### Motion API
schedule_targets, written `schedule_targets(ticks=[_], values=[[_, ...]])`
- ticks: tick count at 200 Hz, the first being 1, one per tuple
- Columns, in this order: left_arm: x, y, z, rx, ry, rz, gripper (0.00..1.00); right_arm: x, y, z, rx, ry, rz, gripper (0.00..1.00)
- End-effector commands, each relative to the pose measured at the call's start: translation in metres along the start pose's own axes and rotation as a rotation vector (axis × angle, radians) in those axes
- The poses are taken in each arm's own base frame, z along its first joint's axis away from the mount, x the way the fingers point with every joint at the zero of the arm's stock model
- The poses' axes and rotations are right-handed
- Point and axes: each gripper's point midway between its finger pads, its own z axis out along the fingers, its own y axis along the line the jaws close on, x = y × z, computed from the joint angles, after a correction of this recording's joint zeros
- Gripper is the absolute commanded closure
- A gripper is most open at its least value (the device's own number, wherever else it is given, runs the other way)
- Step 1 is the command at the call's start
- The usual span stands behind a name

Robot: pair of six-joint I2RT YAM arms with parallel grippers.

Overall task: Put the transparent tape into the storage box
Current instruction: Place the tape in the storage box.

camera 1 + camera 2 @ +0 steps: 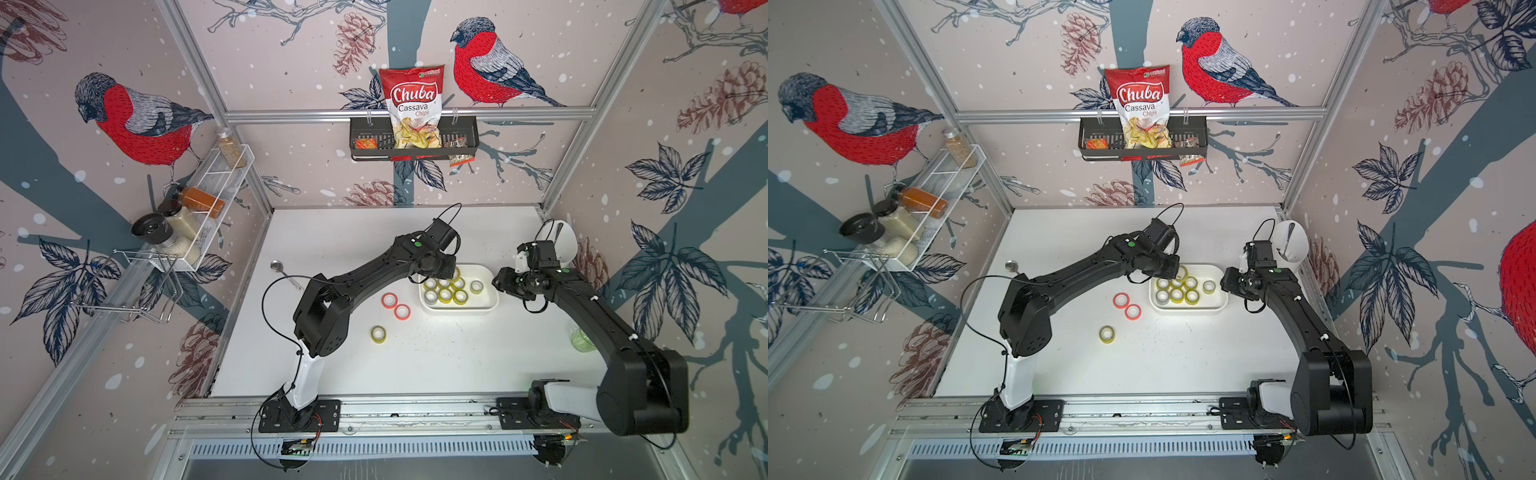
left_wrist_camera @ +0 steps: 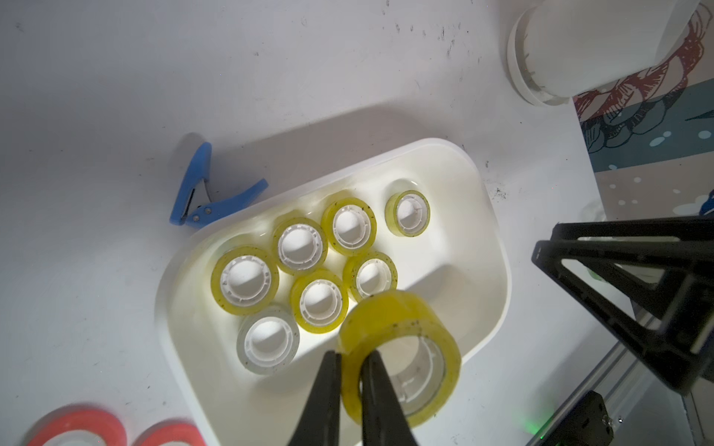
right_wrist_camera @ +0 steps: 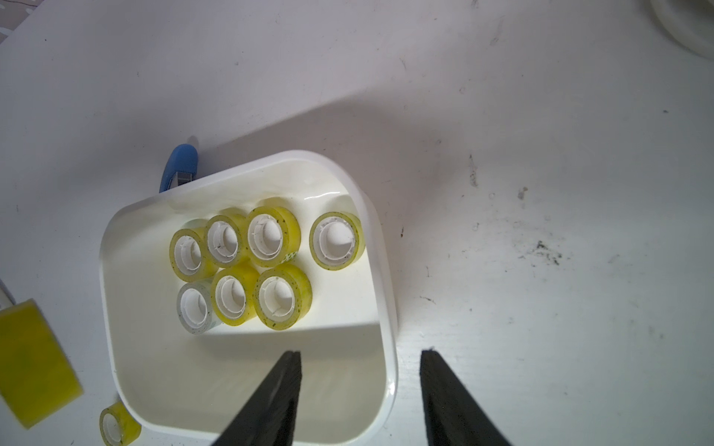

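The storage box (image 1: 457, 309) is a shallow white tray right of centre in both top views, with several yellowish transparent tape rolls (image 2: 320, 301) lying flat in it. My left gripper (image 2: 353, 353) is shut on the wall of one more transparent tape roll (image 2: 402, 320), held well above the box. That roll also shows as a yellow block (image 3: 34, 359) in the right wrist view. My right gripper (image 3: 361, 352) is open at the box's right end, one finger over the inside and one outside the rim. Another transparent tape roll (image 1: 378, 334) lies loose on the table.
Two red-edged tape rolls (image 1: 389, 300) lie left of the box. A blue clip (image 2: 201, 193) sits against the box's far side. A tall white cup (image 1: 563, 245) stands at the back right, a metal spoon (image 1: 276, 266) lies at the left, and a green glass (image 1: 582, 338) stands by the right arm.
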Motion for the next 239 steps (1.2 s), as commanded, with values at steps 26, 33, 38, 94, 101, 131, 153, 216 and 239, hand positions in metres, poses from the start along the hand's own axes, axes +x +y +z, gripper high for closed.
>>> schedule_targets(ticks=[26, 33, 38, 94, 101, 131, 153, 216, 239], values=[[0.002, -0.022, 0.027, 0.045, 0.049, 0.038, 0.85, -0.001, -0.003, -0.001, -0.011, -0.009, 0.026, 0.45], [0.002, -0.025, 0.030, 0.052, 0.053, 0.041, 0.85, -0.001, -0.003, -0.002, -0.011, -0.011, 0.027, 0.45], [0.002, -0.028, 0.034, 0.058, 0.055, 0.042, 0.85, -0.001, -0.002, -0.002, -0.014, -0.013, 0.027, 0.45], [0.002, -0.043, 0.063, 0.118, 0.068, 0.040, 0.84, 0.009, -0.007, 0.007, -0.024, 0.010, 0.052, 0.45], [0.002, -0.044, 0.066, 0.122, 0.067, 0.039, 0.84, 0.010, -0.007, 0.008, -0.026, 0.011, 0.052, 0.45], [0.005, -0.042, 0.079, 0.121, 0.080, 0.028, 0.84, 0.009, -0.006, 0.010, -0.034, 0.010, 0.050, 0.46], [0.009, -0.041, 0.090, 0.128, 0.089, 0.025, 0.84, 0.010, -0.003, 0.010, -0.055, 0.014, 0.051, 0.47], [0.003, -0.044, 0.107, 0.142, 0.071, 0.021, 0.83, 0.009, -0.001, 0.009, -0.062, 0.008, 0.050, 0.47], [0.002, -0.044, 0.111, 0.147, 0.064, 0.015, 0.81, 0.009, -0.001, 0.009, -0.062, 0.007, 0.045, 0.47]])
